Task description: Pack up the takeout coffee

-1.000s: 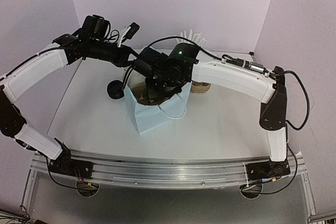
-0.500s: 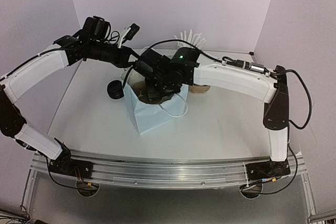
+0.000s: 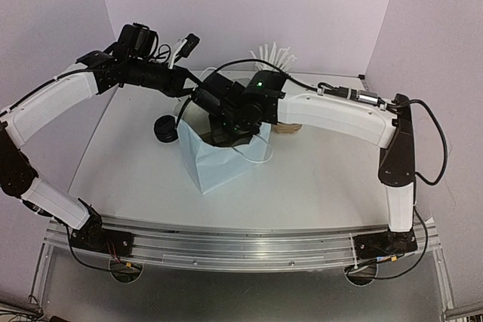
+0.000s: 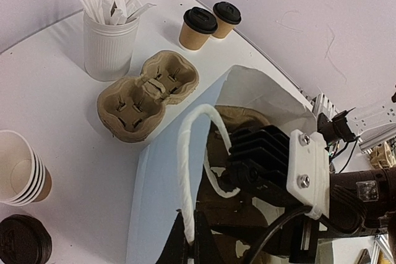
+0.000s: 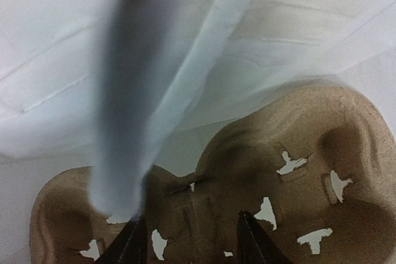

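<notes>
A white handled paper bag [image 3: 219, 162] stands mid-table. My left gripper [image 4: 189, 246] is shut on the bag's white twisted handle [image 4: 185, 153] and holds that side up. My right gripper [image 5: 190, 239] reaches down inside the bag, its jaws open on either side of the middle ridge of a tan pulp carrier [image 5: 297, 153] lying on the bag's bottom. A second carrier [image 4: 148, 94] sits on the table beyond the bag. Two lidded brown cups [image 4: 199, 28] stand at the far edge. Stacked lidless cups [image 4: 18, 171] and black lids [image 4: 21, 242] sit left of the bag.
A white ribbed cup of white sticks [image 4: 111, 41] stands behind the spare carrier. The bag's white walls [image 5: 247, 29] stand open around my right gripper. The stack of lids [image 3: 164, 130] sits just left of the bag in the top view.
My right gripper's jaws have come apart inside the bag, letting go of the carrier. The left gripper still holds the handle in the same place.
</notes>
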